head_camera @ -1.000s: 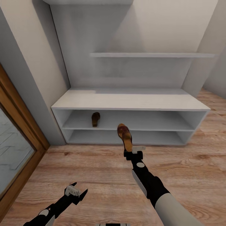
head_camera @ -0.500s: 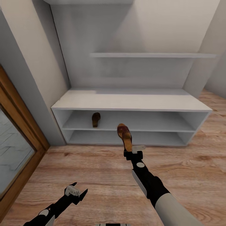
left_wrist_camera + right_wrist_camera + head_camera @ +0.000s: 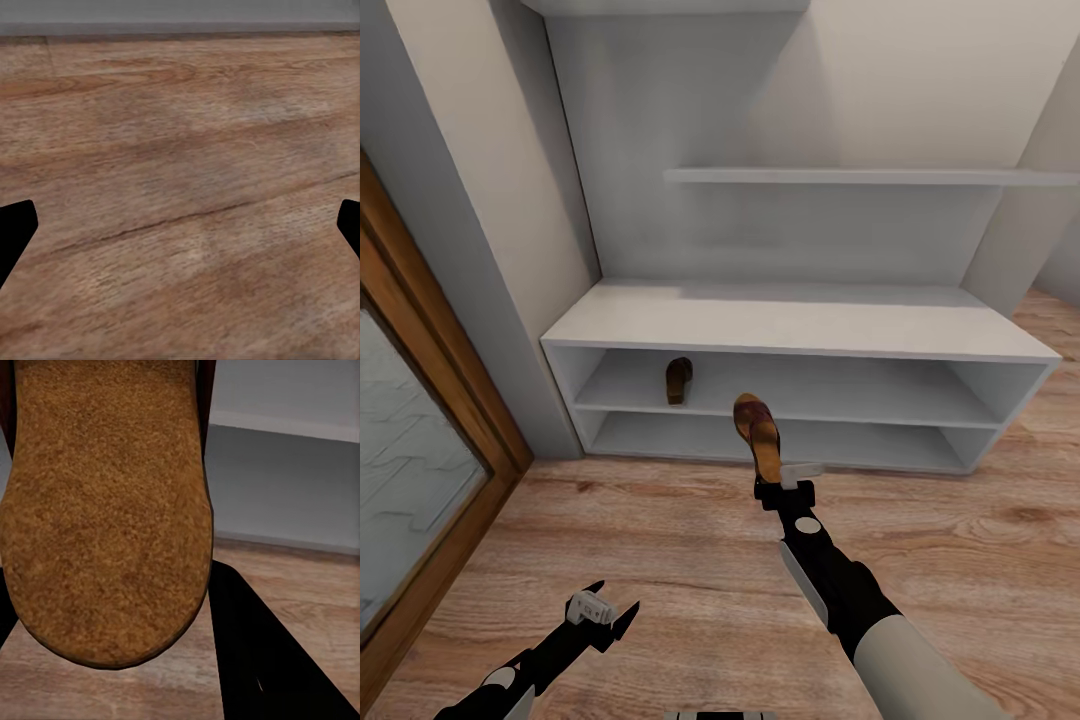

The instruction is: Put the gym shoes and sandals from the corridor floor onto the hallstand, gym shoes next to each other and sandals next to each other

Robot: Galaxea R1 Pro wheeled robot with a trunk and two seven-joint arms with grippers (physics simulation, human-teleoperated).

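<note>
My right gripper [image 3: 772, 478] is shut on the heel end of a brown sandal [image 3: 757, 430], held toe-up in front of the white hallstand [image 3: 800, 325]. In the right wrist view the sandal's tan footbed [image 3: 105, 510] looms close, with a black finger [image 3: 262, 660] beside it. The other sandal [image 3: 678, 380] lies on the hallstand's upper open tier, toward its left end. My left gripper [image 3: 600, 608] hangs open and empty low over the corridor floor [image 3: 660, 540]; its fingertips [image 3: 15, 232] frame bare planks [image 3: 180, 195]. The gym shoes are out of view.
A wood-framed glass door [image 3: 420, 440] stands at the left, beside a grey wall pier [image 3: 490, 250]. A floating shelf [image 3: 850, 176] runs across the hallstand's back panel. The lower tier [image 3: 780, 440] sits behind the held sandal.
The whole head view has shifted, so the hallstand now sits slightly further right; the camera moved. Both arms and the held sandal keep their places in the picture.
</note>
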